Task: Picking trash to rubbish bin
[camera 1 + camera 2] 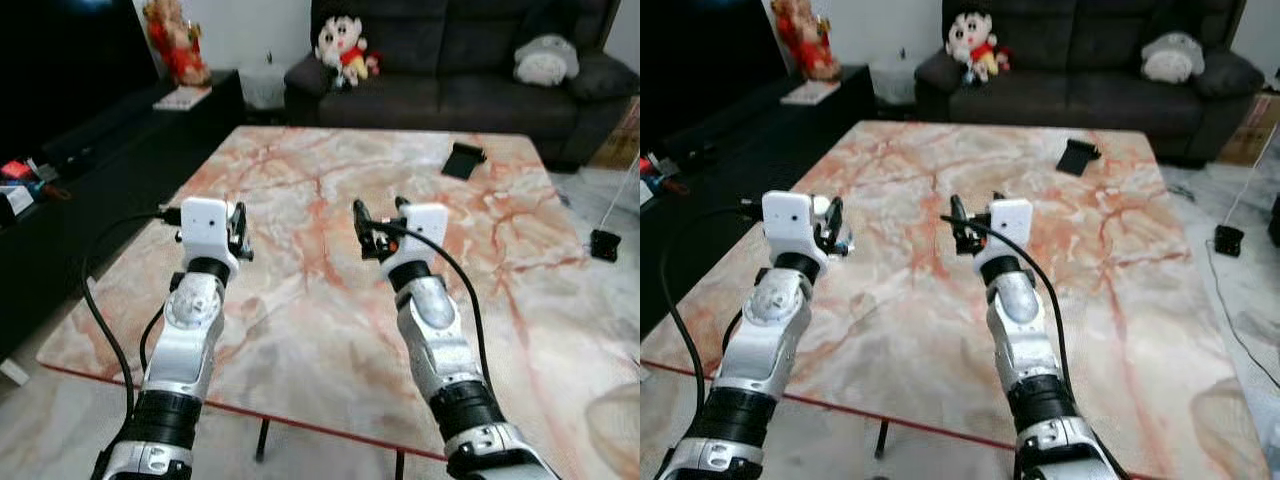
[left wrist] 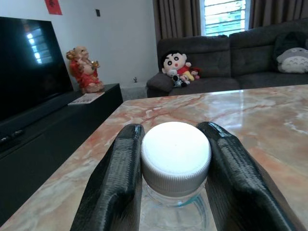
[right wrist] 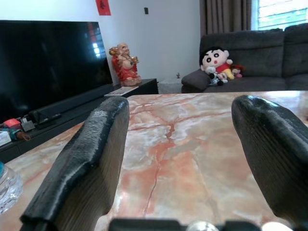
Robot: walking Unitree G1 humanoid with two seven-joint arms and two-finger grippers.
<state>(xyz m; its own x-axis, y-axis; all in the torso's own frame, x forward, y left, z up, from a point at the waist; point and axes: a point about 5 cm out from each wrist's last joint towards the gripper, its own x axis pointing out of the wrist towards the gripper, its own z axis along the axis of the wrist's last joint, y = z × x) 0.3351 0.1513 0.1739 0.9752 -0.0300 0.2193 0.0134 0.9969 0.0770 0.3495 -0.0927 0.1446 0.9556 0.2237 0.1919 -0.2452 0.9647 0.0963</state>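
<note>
Right now your left claw (image 2: 168,192) is clamped on a clear plastic bottle (image 2: 175,168), its two black fingers (image 2: 118,183) pressed against either side of the white cap in the lower centre of the left wrist view. In the left eye view that claw sits left of centre, raised above the marble tabletop (image 1: 330,180). Your right claw (image 1: 378,222) is just right of centre in the same frame, also over the tabletop, with its fingers (image 3: 91,159) spread wide apart and nothing between them. A small black object (image 1: 464,159) lies flat on the tabletop toward the upper right. Beyond the far edge stands a dark sofa (image 1: 450,60) with a doll (image 1: 342,45) and a grey plush toy (image 1: 546,58) on it. A black TV cabinet (image 1: 90,150) runs along the left edge.
</note>
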